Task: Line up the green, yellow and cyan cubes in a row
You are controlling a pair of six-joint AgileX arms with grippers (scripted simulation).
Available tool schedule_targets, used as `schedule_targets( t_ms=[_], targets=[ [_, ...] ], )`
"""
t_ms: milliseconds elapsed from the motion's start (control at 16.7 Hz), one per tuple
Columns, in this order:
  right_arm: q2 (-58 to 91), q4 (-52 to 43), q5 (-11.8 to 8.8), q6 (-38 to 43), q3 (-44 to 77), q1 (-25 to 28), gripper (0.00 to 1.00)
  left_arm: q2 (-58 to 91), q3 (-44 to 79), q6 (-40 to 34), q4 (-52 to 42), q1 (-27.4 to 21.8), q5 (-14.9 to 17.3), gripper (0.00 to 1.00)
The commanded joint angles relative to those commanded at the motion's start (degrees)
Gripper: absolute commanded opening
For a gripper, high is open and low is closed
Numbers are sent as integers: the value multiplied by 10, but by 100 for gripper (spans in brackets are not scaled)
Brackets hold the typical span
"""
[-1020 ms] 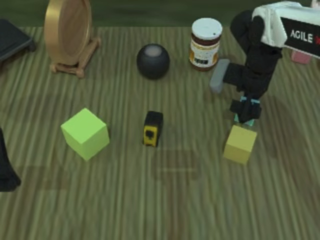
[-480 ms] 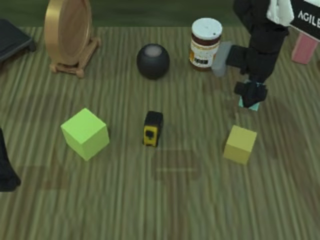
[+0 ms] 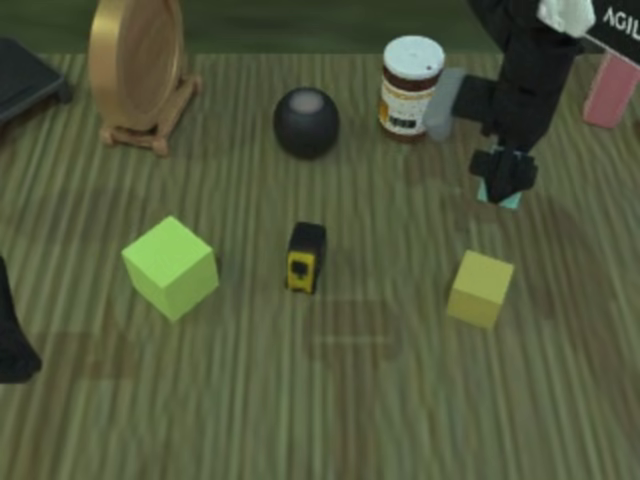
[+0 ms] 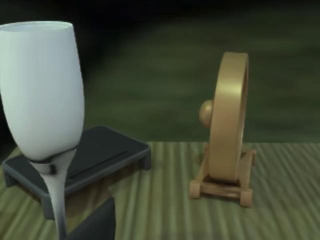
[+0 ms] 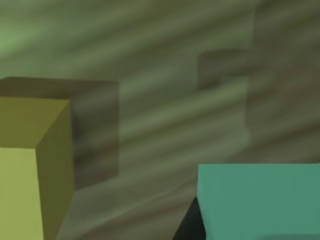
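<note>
Right gripper [image 3: 503, 180], pinching cyan cube [image 3: 511, 199], has lifted away from yellow cube [image 3: 480, 288] toward the table's far right; placement pending. Left arm parked, left edge.

Striped table [image 3: 330, 400] – green cube [image 3: 170, 266], yellow cube [image 3: 480, 288], tape measure [image 3: 305, 257]

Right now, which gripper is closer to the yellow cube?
Right. The right gripper, shut on the cyan cube, hangs just behind the yellow cube. The left arm is parked at the table's far left edge, beyond the green cube.
</note>
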Motion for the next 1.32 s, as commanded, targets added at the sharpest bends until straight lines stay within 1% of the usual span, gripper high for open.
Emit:
schedule_targets(
  t_ms=[240,660,840,960,1320],
  targets=[
    [-64,31,-1,-2,-88,43,0,0,0,0,0,0,0,100],
    [-234,110,-3,-3,-357,159,0,0,0,0,0,0,0,100],
    [-290,137,-3,-5,-432,198,0,0,0,0,0,0,0,100],
    [-307,145,-3,-6,-452,211,0,0,0,0,0,0,0,100],
    [-302,153,-3,-6,-458,210,0,0,0,0,0,0,0,100]
  ],
)
